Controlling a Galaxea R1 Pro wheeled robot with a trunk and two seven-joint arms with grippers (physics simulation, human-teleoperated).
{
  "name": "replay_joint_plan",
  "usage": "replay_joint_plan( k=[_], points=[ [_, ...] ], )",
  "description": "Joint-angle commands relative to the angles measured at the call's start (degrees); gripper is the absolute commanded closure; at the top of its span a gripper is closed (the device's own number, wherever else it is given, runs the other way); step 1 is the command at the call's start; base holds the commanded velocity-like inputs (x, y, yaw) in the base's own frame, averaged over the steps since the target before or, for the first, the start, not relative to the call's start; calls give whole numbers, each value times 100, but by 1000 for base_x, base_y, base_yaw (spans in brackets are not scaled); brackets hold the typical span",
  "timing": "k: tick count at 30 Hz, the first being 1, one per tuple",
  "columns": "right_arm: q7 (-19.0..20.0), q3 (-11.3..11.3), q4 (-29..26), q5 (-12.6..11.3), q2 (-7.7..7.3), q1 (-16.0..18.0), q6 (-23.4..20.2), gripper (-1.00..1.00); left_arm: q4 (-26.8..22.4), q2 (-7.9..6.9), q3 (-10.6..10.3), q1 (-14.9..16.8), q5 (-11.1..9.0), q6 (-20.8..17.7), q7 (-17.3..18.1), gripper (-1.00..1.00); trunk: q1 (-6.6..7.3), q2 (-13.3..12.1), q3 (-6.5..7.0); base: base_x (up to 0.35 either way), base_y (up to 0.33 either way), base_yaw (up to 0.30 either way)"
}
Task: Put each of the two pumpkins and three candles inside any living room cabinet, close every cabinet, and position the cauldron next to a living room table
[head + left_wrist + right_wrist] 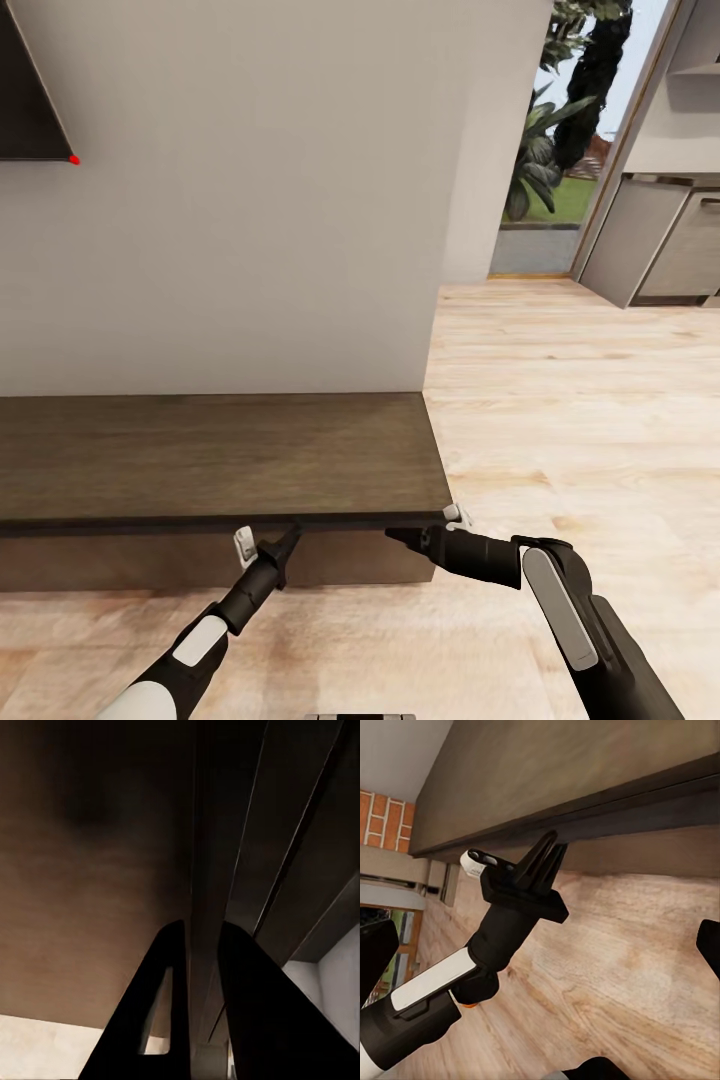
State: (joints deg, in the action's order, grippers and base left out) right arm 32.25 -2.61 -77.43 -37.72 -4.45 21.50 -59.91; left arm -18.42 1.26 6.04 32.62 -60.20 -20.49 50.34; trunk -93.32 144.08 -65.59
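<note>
Presently we find both arms reaching low to the front of the cabinet (220, 455), which stands against the white wall (250, 200) with its long axis running left to right across the head view. The left gripper (282, 548) sits just under the top's front lip, fingers close together with only a narrow slit between them and nothing held; the left wrist view shows them pointing at a dark seam between the fronts. The right gripper (402, 537) lies near the cabinet's right end, tip at the lip; we cannot tell whether its fingers are parted. In our judgement the left is better placed on the seam for working a front. The floor (560, 400) is light wood plank. A doorway (560, 150) opens onto greenery at right.
</note>
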Motion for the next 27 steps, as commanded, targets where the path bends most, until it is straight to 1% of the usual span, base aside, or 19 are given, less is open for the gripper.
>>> replay_joint_plan(
  k=[1, 27],
  points=[
    [44, -2, -1, 39, -3, 3, -9, -100, 14, 4, 38, -2, 70, 10, -165, 100, 0, 1, -6, 0, 0, 0],
    [44, -2, 1, 36, -3, 3, -9, -100, 14, 6, 26, -2, 78, 17, -163, 100, 0, 1, -6, 0, 0, 0]
  ],
)
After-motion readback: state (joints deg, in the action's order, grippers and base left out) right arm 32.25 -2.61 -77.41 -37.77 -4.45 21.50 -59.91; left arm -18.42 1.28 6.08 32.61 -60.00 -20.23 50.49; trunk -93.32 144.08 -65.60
